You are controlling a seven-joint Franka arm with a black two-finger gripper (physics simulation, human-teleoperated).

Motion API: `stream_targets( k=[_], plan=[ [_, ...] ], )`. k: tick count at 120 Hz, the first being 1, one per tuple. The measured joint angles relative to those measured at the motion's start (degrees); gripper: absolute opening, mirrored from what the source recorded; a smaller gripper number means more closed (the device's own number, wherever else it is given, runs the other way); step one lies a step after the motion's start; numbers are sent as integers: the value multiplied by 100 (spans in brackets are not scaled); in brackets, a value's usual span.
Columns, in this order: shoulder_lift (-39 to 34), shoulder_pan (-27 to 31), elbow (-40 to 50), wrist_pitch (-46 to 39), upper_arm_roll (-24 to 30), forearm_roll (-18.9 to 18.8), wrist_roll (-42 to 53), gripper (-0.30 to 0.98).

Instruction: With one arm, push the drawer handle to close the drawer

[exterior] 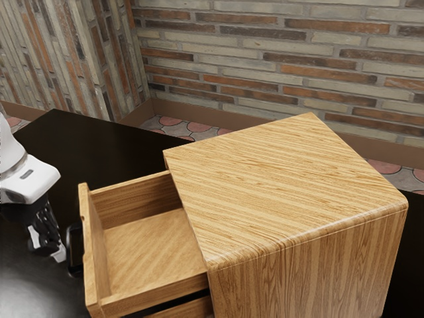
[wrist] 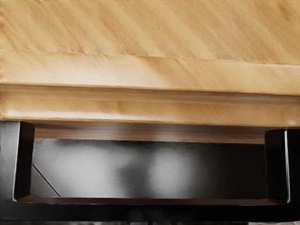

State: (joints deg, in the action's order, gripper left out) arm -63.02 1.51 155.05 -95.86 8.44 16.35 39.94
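Drawer handle [wrist: 140,212] just beside pincer [exterior: 50,250], exterior view's right

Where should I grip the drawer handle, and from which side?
Take the handle by the middle of its long bar, I'd say from above, jaws either side: two end posts hold it off the drawer front, leaving an open gap.
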Motion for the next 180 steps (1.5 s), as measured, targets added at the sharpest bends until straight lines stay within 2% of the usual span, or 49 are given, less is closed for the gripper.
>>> stream_targets(
  k=[180],
  plan=[
    [1048, -217, -433, -809, 384, 136, -103, -10]
  ],
)
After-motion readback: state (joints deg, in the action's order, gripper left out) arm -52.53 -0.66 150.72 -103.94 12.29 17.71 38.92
